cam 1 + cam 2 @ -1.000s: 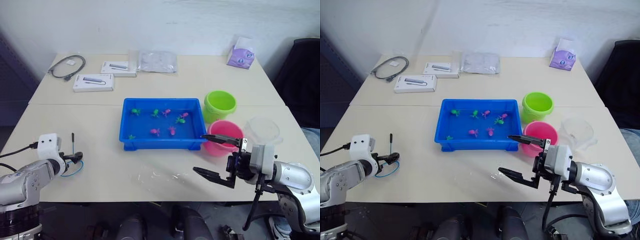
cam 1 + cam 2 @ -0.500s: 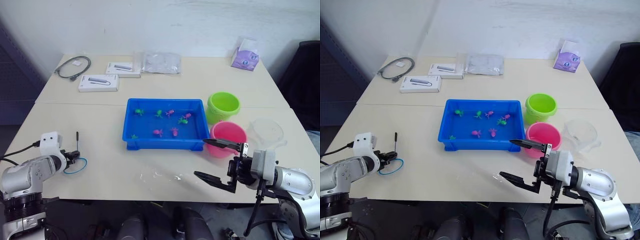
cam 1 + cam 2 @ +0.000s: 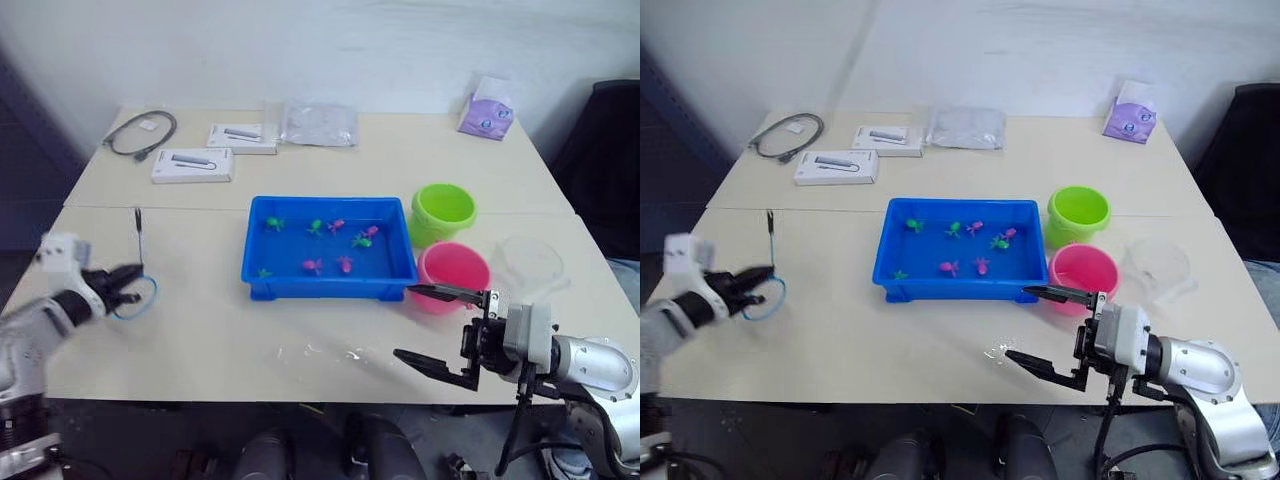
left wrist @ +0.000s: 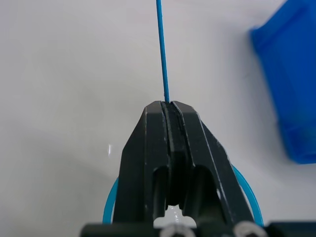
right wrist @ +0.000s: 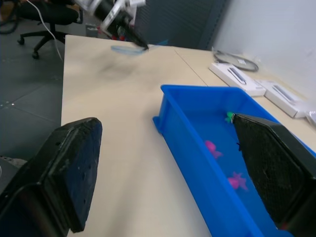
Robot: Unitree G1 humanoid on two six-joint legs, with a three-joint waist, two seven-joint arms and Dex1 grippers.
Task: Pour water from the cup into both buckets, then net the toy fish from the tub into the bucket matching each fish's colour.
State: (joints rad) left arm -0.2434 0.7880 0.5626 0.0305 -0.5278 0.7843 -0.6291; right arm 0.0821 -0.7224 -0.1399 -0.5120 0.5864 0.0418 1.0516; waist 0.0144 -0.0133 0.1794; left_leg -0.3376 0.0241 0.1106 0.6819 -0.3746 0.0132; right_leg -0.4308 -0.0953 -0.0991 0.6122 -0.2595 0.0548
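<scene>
Here the left hand is clamped on the small net with light blue hoop and thin dark handle, held well left of the shallow blue plastic tub; the right hand, fingers apart, hovers before the pink bucket.

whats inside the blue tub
Small green and pink toy fish lie scattered in the tub. Whether it holds water is hard to tell.

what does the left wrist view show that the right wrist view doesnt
Left wrist view alone: the left gripper's black fingers shut on the net's thin handle, at close range. Right wrist view alone: the right gripper's fingers spread wide, pink and green toy fish, and white boxes. Both: the light blue hoop net, the bright blue plastic tub and the beige table.
</scene>
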